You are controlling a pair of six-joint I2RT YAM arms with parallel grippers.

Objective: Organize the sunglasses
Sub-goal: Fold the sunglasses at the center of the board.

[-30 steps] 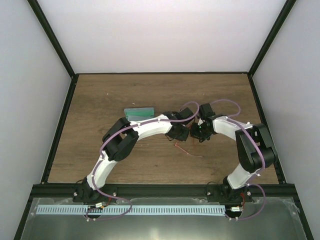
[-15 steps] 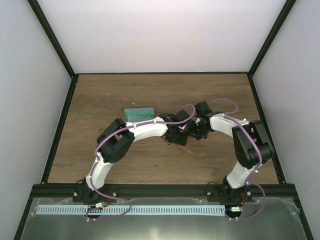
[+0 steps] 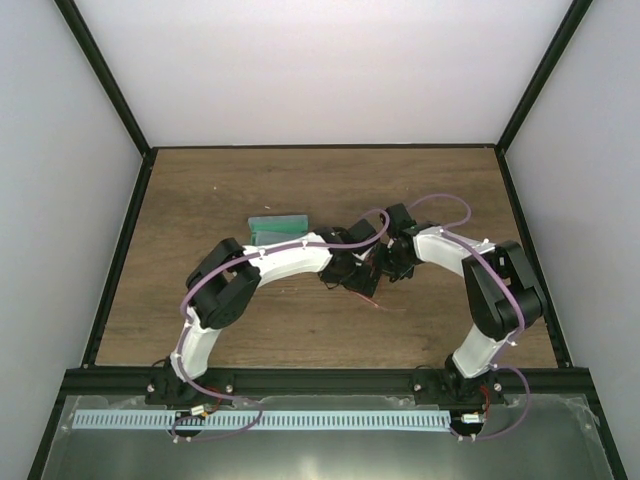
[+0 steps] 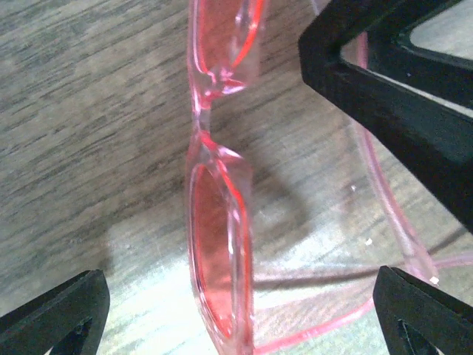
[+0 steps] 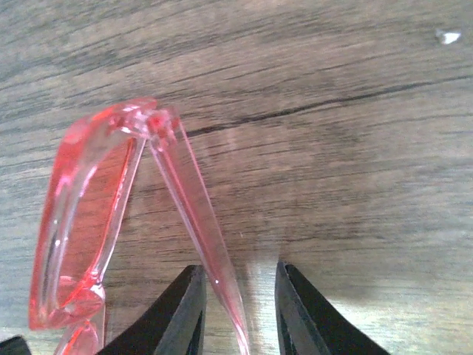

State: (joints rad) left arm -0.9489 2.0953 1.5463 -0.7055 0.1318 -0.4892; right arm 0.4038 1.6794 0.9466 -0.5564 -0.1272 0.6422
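The sunglasses (image 4: 218, 222) are translucent red and stand on edge on the wooden table, lenses one above the other in the left wrist view. My left gripper (image 4: 236, 318) is open wide, one fingertip on either side of the frame, touching nothing. My right gripper (image 5: 240, 310) is open a little. One slim red arm of the sunglasses (image 5: 196, 214) runs between its fingers, close to the left finger (image 5: 181, 310), with a gap on the other side. From above, both grippers (image 3: 350, 275) (image 3: 388, 266) meet mid-table and only a thin red arm (image 3: 368, 293) shows.
An oblong green-blue case (image 3: 278, 227) lies on the table just behind the left forearm. A black finger of the right gripper (image 4: 399, 96) crosses the top right of the left wrist view. Black frame rails edge the table (image 3: 200, 320).
The left gripper's jaws went from nearly shut to wide open, letting go of the sunglasses. The right jaws parted slightly. Both wrists shifted a little left, the right one also away.
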